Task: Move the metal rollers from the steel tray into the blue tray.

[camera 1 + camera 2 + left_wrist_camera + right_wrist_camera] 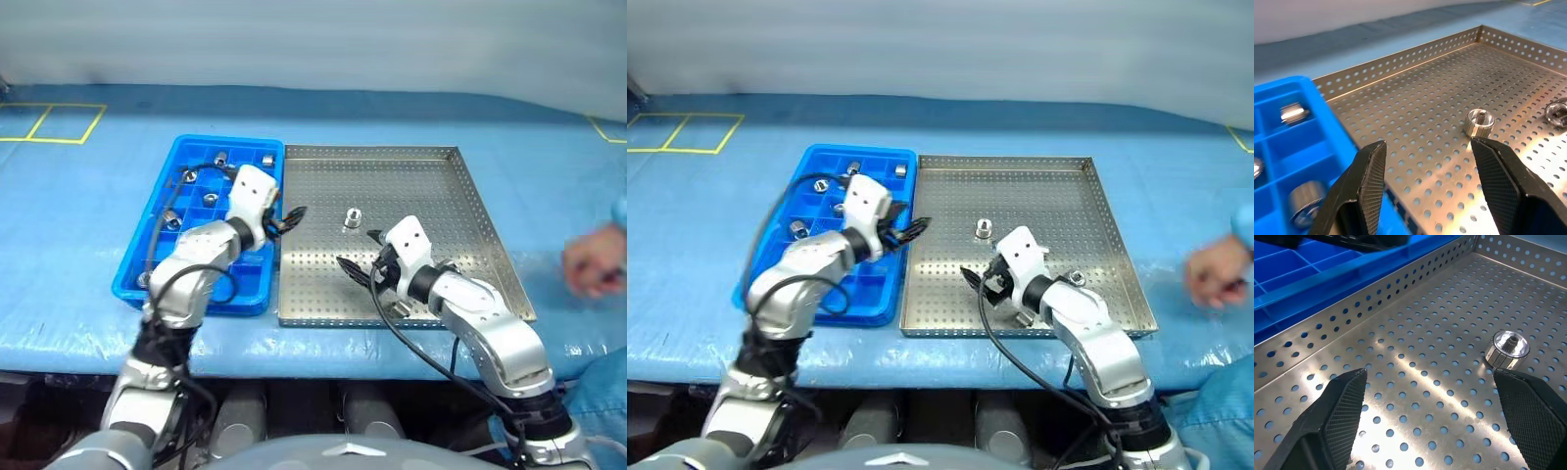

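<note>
The steel tray [421, 191] lies centre-right, with the blue tray [245, 142] against its left side. One metal roller [352, 219] stands upright on the perforated floor near the tray's middle. A second roller [1076, 278] sits beside my right forearm. Several more rollers [210, 198] rest in the blue tray's compartments. My left gripper [292, 220] hangs open and empty over the seam between the two trays, pointing toward the middle roller [1479, 122]. My right gripper [360, 251] stands open and empty low over the steel tray, just short of that same roller [1507, 349].
A person's hand [593, 264] rests on the blue table cover to the right of the steel tray. Yellow tape lines [49, 122] mark the far left of the table. Both trays sit close to the table's front edge.
</note>
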